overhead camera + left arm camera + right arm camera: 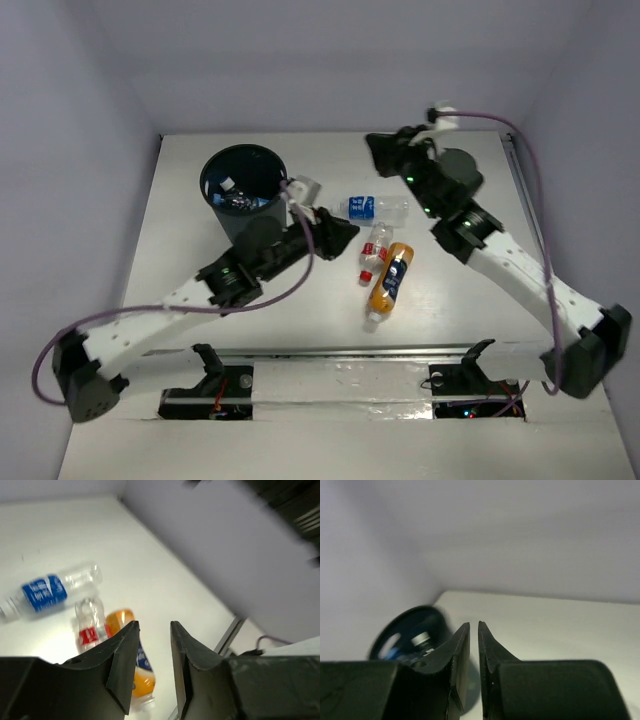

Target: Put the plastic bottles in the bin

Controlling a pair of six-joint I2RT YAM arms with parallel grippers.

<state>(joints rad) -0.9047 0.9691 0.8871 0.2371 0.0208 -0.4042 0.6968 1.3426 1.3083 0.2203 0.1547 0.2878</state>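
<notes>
Inside the bin some bottles are lying, mostly hidden by the wall, their labels hard to make out. On the counter the blue-labelled bottle, red-labelled bottle and orange bottle are lying close together, just right of the left hand, which is hovering partly open and empty. The right hand is hanging beyond the blue-labelled bottle, nearly closed on nothing.

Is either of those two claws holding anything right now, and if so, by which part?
Neither. The left gripper has its jaws apart with nothing between them; the right gripper has its jaws almost closed, also on nothing.
</notes>
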